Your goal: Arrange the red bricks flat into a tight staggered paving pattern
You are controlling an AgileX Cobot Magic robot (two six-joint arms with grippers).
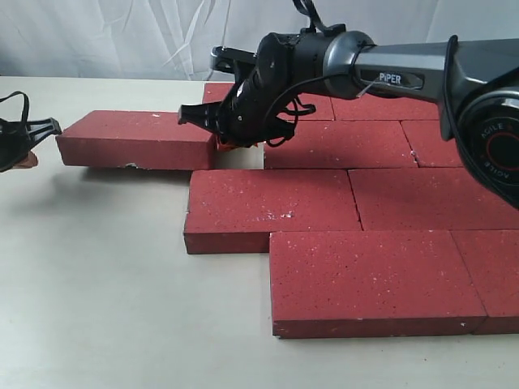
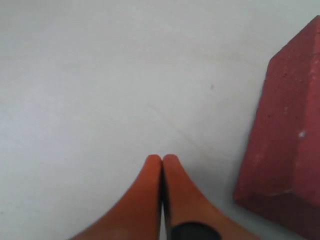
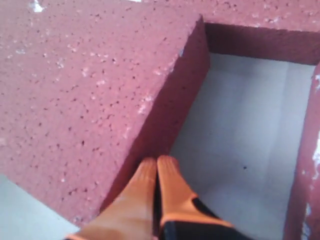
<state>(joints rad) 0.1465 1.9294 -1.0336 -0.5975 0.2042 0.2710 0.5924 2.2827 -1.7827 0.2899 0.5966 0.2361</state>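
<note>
Left of the loose brick [image 1: 138,138], the left gripper [image 2: 161,160] hangs over the table [image 1: 97,284], fingers pressed together and empty; at that brick's right end the right gripper [image 3: 157,162], likewise closed on nothing, occupies the gap before the staggered red bricks [image 1: 357,203].

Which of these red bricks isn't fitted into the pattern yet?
The brick on the far left. A gap of table parts it from the next brick in its row, and the right gripper reaches into that gap; the others lie edge to edge.
</note>
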